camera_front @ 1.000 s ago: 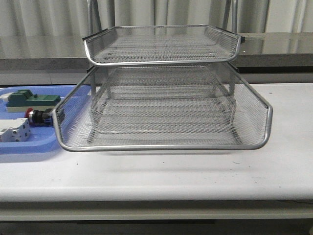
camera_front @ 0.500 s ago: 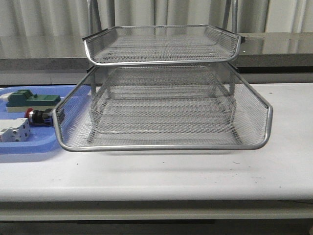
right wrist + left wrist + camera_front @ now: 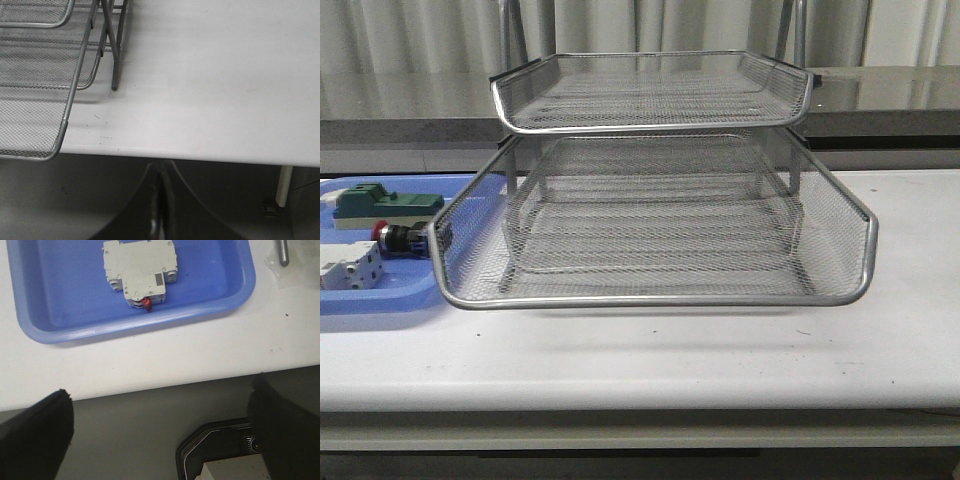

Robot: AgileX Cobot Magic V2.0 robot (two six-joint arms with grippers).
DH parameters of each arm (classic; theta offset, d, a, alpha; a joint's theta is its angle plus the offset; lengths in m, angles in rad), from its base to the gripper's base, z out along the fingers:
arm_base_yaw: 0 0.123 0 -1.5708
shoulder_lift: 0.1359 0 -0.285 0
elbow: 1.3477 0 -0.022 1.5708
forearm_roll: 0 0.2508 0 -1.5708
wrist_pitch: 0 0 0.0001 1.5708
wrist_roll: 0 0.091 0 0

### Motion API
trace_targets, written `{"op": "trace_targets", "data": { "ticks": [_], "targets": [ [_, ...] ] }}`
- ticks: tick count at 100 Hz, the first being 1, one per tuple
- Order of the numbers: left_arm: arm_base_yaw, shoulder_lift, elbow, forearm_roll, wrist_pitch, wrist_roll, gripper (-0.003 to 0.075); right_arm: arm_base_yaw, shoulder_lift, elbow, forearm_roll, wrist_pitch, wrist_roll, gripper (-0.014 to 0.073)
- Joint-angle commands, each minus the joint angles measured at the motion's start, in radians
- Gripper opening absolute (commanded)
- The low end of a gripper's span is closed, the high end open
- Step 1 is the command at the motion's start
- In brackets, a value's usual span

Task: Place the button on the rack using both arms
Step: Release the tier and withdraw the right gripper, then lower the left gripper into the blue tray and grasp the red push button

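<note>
The button (image 3: 392, 238) is lying in the blue tray (image 3: 380, 298), beside the rack (image 3: 650, 215), well apart from my left gripper (image 3: 160, 440), whose fingers are hanging apart; my right gripper (image 3: 157, 210) is pressing together.

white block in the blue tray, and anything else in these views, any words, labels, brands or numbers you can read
No text can be read in any view.
White terminal block: it carries a small grey label window, but any print there is too small and blurred to read.
Green block, button, rack and blue tray: no markings show.
</note>
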Motion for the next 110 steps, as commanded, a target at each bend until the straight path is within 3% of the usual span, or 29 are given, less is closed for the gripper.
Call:
{"op": "trace_targets", "data": {
  "ticks": [1, 22, 38, 94, 110],
  "targets": [
    [0.001, -0.019, -0.034, -0.016, -0.038, 0.002, 0.0662, -0.002, 0.0, -0.034, -0.014, -0.061, 0.0, -0.0071],
    [0.001, -0.014, -0.034, -0.047, -0.079, 0.002, 0.0617, -0.002, 0.0, -0.034, -0.014, -0.061, 0.0, -0.0071],
    [0.001, 0.06, -0.113, -0.056, -0.045, 0.086, 0.0617, -0.002, 0.0, -0.034, -0.014, -0.061, 0.0, -0.0071],
    [-0.051, 0.668, -0.886, -0.065, 0.218, 0.576, 0.0617, -0.002, 0.0, -0.034, -0.014, -0.061, 0.0, -0.0071],
    [-0.081, 0.804, -1.027, -0.066, 0.274, 0.687, 0.0617, -0.002, 0.0, -0.034, -0.014, -0.061, 0.0, -0.0071]
  ]
}}
